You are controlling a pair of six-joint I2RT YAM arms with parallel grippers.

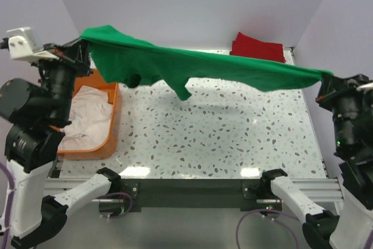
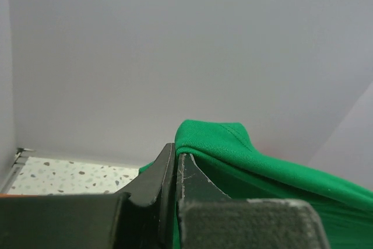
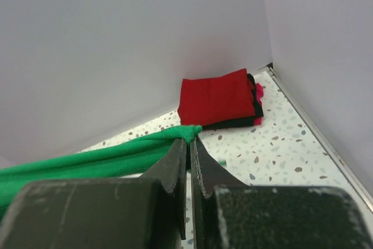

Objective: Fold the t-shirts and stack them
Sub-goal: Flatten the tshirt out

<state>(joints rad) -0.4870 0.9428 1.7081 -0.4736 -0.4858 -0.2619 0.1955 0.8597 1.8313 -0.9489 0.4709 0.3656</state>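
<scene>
The bright green t-shirt (image 1: 198,65) hangs stretched in the air across the table, held at both ends. My left gripper (image 1: 83,42) is shut on its left end, where green cloth (image 2: 215,141) bulges over the closed fingers (image 2: 195,182). My right gripper (image 1: 324,77) is shut on its right end, a bunched green corner (image 3: 187,132). A folded red t-shirt (image 1: 258,48) lies on a folded black one at the far right corner; the red (image 3: 217,97) and black (image 3: 254,109) tees also show in the right wrist view. An off-white t-shirt (image 1: 87,115) lies crumpled in the basket.
An orange plastic basket (image 1: 113,126) stands at the table's left edge, beside the left arm. White walls close the back and both sides. A metal rail (image 1: 192,173) runs along the near edge of the speckled table (image 1: 221,138).
</scene>
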